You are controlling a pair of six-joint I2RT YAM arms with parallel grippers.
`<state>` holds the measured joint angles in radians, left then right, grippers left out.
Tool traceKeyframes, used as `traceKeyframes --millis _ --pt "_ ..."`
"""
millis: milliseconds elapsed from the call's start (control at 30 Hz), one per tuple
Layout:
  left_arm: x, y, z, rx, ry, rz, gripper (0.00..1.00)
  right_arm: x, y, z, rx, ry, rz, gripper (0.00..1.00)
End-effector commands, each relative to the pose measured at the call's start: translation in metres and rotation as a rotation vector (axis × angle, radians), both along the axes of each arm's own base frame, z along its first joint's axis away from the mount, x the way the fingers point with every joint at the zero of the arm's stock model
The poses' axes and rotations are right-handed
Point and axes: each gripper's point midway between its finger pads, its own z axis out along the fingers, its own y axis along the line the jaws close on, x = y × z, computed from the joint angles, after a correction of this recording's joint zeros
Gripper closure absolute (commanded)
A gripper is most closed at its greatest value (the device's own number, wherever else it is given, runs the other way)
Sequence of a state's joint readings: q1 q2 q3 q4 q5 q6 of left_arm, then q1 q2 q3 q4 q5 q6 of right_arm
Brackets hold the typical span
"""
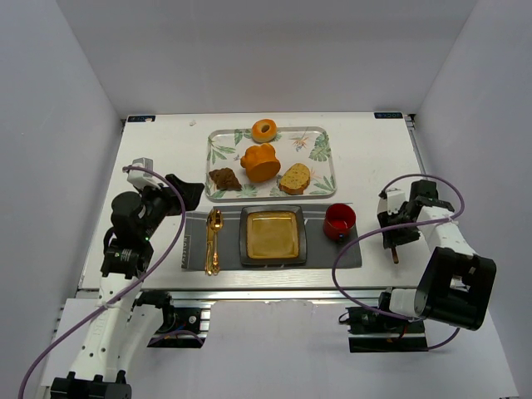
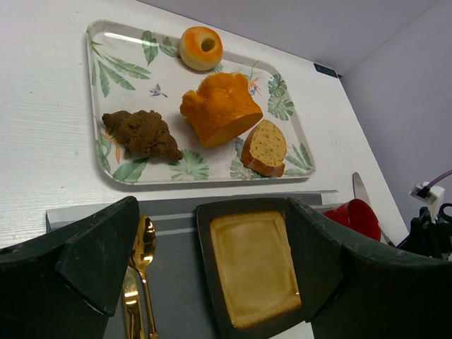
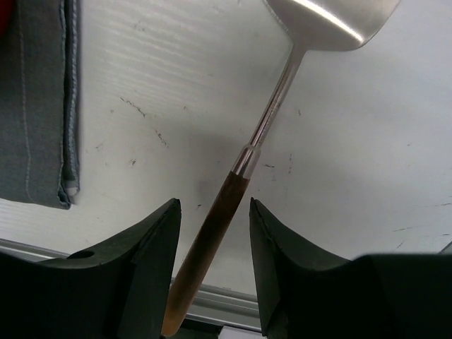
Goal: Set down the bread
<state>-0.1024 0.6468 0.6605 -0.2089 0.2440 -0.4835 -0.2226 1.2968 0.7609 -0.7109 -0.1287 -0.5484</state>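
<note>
The bread (image 1: 294, 179), a tan speckled slice with a brown crust, lies on the right part of the leaf-patterned tray (image 1: 226, 143). It also shows in the left wrist view (image 2: 265, 147) on the tray (image 2: 120, 53). A square black plate with a yellow centre (image 1: 273, 235) sits empty on a grey mat in front of the tray. My left gripper (image 1: 181, 193) is open and empty, left of the tray; in its wrist view (image 2: 212, 244) the plate (image 2: 254, 268) lies beyond the fingers. My right gripper (image 1: 394, 231) is closing, with a spatula's wooden handle (image 3: 212, 233) between its jaws (image 3: 215, 222).
The tray also holds an orange lumpy bun (image 1: 261, 162), a small ring doughnut (image 1: 264, 130) and a dark brown piece (image 1: 224, 179). A red cup (image 1: 339, 221) stands right of the plate. Gold cutlery (image 1: 214, 241) lies left of it on the mat (image 1: 332, 253).
</note>
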Motion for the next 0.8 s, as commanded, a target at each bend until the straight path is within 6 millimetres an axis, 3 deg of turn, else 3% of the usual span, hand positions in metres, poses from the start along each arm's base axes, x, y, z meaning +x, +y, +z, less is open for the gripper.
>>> traceKeyframes --millis 0,300,467,533,767 --pt "-0.003 -0.003 0.001 0.001 -0.017 -0.016 0.06 -0.009 -0.005 -0.010 -0.024 0.032 0.021 0.51" --pt "0.000 -0.003 0.001 0.002 -0.019 -0.018 0.06 0.002 -0.003 -0.015 -0.006 0.011 0.002 0.62" --pt "0.002 -0.004 0.005 0.000 -0.026 -0.021 0.06 0.020 -0.005 -0.006 -0.002 -0.039 -0.002 0.78" --pt "0.003 -0.004 0.004 0.001 -0.025 -0.021 0.06 0.032 -0.007 -0.001 -0.006 -0.071 -0.002 0.83" --pt "0.008 -0.007 0.006 -0.001 -0.027 -0.038 0.06 0.099 -0.013 0.036 0.016 -0.221 0.012 0.87"
